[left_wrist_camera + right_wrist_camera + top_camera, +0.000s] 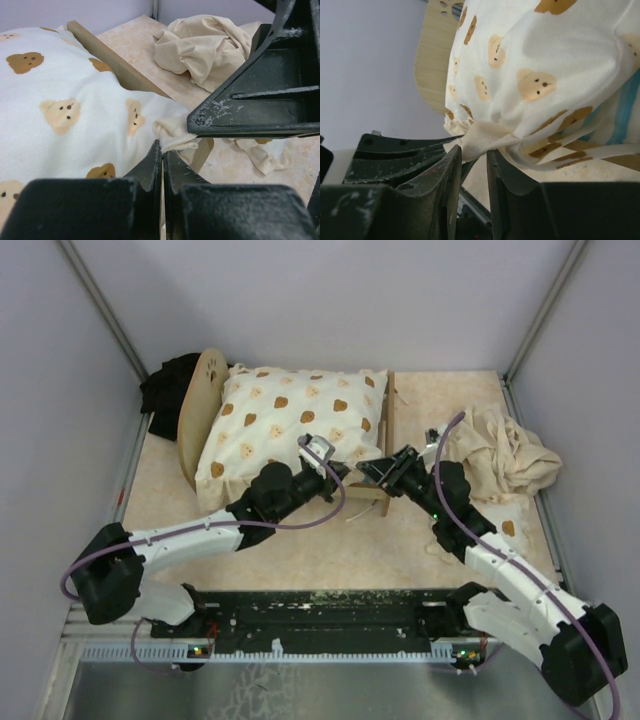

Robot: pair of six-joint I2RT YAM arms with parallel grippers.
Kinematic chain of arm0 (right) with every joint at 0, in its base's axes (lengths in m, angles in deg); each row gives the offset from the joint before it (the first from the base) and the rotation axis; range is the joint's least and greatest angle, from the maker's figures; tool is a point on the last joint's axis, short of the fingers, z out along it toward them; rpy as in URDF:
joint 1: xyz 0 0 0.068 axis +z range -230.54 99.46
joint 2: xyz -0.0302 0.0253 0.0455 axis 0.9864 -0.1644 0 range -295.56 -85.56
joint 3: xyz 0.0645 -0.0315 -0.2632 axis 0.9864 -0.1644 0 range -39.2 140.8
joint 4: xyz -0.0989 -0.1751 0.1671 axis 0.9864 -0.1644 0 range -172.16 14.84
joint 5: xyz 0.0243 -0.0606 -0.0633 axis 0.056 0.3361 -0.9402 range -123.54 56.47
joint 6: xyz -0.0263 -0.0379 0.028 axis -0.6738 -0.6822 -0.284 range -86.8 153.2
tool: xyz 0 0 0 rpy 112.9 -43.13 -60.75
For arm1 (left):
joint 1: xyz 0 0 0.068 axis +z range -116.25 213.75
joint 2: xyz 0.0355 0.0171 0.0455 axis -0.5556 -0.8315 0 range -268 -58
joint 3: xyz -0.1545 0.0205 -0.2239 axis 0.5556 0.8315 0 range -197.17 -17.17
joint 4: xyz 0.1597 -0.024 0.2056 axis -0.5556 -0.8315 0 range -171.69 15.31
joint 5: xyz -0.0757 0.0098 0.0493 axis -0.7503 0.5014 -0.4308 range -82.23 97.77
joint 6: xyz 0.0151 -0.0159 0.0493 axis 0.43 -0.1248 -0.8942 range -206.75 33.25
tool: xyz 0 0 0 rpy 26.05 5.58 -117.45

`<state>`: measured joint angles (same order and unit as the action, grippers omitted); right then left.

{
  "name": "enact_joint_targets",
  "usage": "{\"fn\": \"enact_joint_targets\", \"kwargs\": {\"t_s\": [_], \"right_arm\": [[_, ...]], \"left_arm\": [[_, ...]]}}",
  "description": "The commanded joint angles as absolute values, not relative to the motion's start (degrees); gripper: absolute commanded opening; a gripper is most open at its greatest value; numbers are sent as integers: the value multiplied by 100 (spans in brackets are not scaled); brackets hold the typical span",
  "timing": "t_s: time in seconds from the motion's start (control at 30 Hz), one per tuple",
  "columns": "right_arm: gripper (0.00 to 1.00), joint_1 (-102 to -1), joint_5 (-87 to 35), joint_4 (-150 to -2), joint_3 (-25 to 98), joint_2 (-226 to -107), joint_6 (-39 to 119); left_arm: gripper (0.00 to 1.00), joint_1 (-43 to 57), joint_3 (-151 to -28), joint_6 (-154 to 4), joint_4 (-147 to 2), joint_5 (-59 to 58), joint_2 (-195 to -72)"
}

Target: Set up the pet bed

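While left gripper (163,150) pinches cushion (60,110) frill, right gripper (474,162) gapes — slightly.

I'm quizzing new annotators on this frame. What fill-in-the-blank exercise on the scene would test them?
1. The cushion lying on the pet bed is printed with small ____ faces.
2. The left end effector is shut on the cushion's ____ corner.
3. The crumpled beige cloth lies to the ____ of the bed in the top view.

Missing words: bear; frilled; right
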<state>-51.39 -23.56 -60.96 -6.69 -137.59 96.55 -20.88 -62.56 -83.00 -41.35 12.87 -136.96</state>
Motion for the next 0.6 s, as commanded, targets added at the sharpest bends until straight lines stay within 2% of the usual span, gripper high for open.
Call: {"fn": "enact_joint_targets", "kwargs": {"t_s": [0.0, 0.1, 0.23, 0.43, 0.57], "right_arm": [[31, -5043, -2581, -6524, -378, -13322, 8061], [38, -5029, -2868, -6813, -433, -13071, 7065], [39, -5022, -2909, -6633, -758, -12821, 6239], [37, -4782, -2498, -5028, -1770, -12529, 4659], [37, -4551, -2326, -4109, -2129, -12865, 3758]], "left_arm": [[0, -2073, -6375, -8429, -3816, 1419, -13680], [0, -2017, -6479, -8386, -3842, 1366, -13756], [0, -1906, -6587, -8298, -3844, 1262, -13877], [0, -1656, -6779, -8032, -3873, 1021, -13986], [0, -1469, -6843, -7698, -3874, 781, -14032]]}}
